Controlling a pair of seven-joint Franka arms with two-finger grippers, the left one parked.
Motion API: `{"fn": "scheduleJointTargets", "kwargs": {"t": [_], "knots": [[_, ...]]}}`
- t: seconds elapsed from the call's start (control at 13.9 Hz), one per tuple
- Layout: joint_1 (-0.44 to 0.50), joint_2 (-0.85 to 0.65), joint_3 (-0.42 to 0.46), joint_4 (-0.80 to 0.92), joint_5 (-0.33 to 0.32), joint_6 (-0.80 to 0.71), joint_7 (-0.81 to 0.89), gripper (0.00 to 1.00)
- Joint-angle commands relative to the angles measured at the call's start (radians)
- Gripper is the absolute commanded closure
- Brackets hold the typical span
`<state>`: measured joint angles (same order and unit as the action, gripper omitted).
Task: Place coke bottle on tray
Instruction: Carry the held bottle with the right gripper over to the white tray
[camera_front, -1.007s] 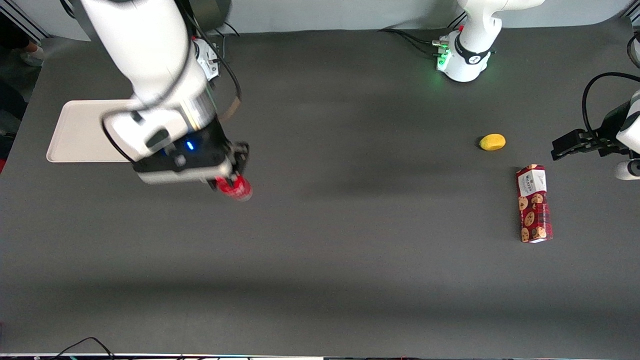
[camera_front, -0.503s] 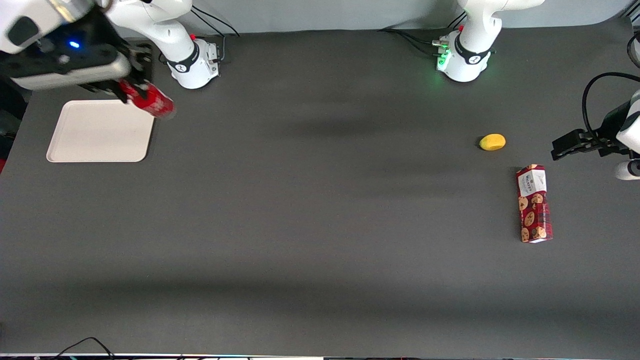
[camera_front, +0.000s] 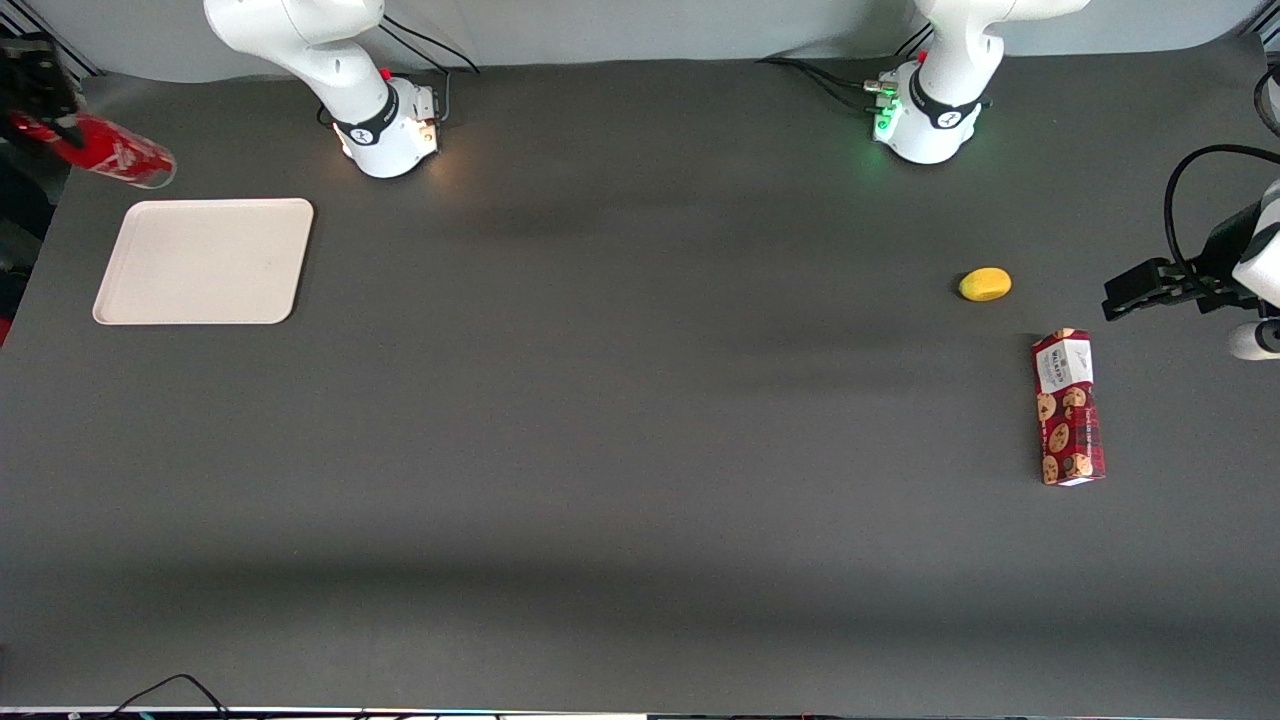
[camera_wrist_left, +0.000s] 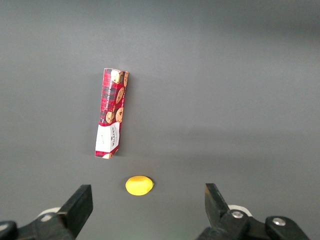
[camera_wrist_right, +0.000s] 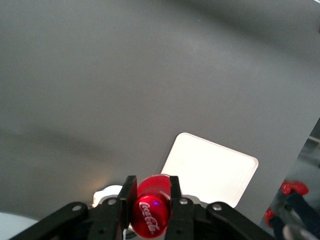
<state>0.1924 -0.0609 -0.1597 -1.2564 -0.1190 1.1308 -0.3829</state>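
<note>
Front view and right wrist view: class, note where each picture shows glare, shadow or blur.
Front view: even light, soft shadow bands across the table; the coke bottle in the gripper near the frame's edge looks smeared. Right wrist view: the tray glares nearly pure white, and the coke bottle, clamped between the fingers, shows readable script.

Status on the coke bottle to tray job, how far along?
Done: the gripper is shut on the coke bottle and holds it in the air at the working arm's end of the table. In hand: carrying it; in the front view it shows just past the tray's corner, not over it. Left: bring it over the bare tray, lower it and release.
</note>
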Motion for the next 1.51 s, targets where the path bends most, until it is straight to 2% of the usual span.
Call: {"fn": "scheduleJointTargets", "kwargs": {"t": [0.0,0.14,0.43,0.65,0.86,1.08,1.29,1.44], "knots": [[0.010,-0.163,-0.101,-0.306,-0.049,0.182,-0.157,0.84],[0.012,-0.238,-0.180,-0.499,-0.094,0.355,-0.250,0.84],[0.015,-0.278,-0.383,-0.766,-0.122,0.680,-0.448,0.83],[0.013,-0.277,-0.529,-0.909,-0.151,0.880,-0.566,0.83],[0.015,-0.277,-0.709,-1.033,-0.152,1.090,-0.729,0.83],[0.018,-0.278,-0.872,-1.120,-0.152,1.239,-0.871,0.83],[0.027,-0.286,-0.938,-1.146,-0.142,1.264,-0.889,0.83],[0.054,-0.293,-0.980,-1.146,-0.111,1.255,-0.895,0.83]]}}
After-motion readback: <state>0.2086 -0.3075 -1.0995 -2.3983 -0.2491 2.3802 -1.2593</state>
